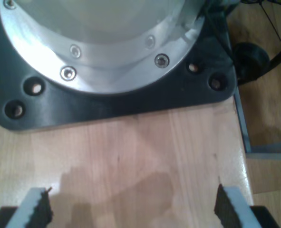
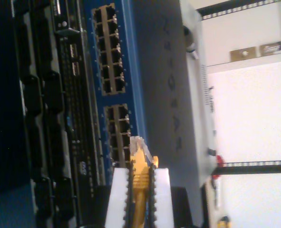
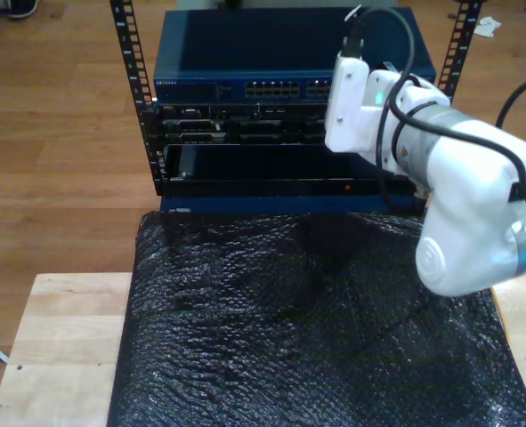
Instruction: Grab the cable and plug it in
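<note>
The orange-yellow cable (image 2: 139, 183) is pinched between the white pads of my second gripper (image 2: 140, 172), which is shut on it. Its clear plug (image 2: 141, 144) sticks out past the fingertips, just short of the lower block of ports (image 2: 117, 128) on the blue network switch (image 2: 133, 57). In the exterior view the second arm's white wrist (image 3: 352, 107) hangs in front of the switch (image 3: 245, 87) toward that view's right, hiding the gripper and cable. My first gripper (image 1: 133, 204) is open over bare wood, its dark fingertips (image 1: 41, 204) wide apart with nothing between them.
The black rack (image 3: 245, 133) holds darker units under the switch. A black bubble-wrap sheet (image 3: 289, 311) covers the wooden table (image 3: 58, 338) in front. In the first wrist view a black base plate (image 1: 107, 107) with a silver flange (image 1: 107, 52) stands just ahead.
</note>
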Controlling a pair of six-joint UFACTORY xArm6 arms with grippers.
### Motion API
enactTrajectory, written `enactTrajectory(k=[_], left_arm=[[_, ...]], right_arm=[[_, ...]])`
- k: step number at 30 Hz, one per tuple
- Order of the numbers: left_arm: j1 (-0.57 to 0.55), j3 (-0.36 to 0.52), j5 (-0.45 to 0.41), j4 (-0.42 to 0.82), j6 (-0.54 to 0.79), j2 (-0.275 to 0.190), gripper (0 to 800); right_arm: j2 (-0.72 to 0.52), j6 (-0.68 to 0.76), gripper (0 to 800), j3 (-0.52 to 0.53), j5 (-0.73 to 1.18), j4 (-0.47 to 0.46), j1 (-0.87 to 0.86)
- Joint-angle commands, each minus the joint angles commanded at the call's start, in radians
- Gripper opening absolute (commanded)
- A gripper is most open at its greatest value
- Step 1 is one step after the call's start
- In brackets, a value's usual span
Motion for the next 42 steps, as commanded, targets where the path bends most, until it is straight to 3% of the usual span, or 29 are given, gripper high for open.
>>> enactTrajectory(k=[11, 22, 42], left_arm=[[-0.002, 0.000, 0.000, 0.000, 0.002, 0.000, 800], [0.000, 0.000, 0.000, 0.000, 0.000, 0.000, 800], [-0.002, 0.000, 0.000, 0.000, 0.000, 0.000, 800]], right_arm=[[0.012, -0.137, 0, 0.031, -0.089, 0.002, 0.002], [-0.037, -0.146, 0, 0.106, -0.100, 0.000, 0.006], [-0.035, -0.143, 0, 0.060, -0.091, 0.000, 0.006]])
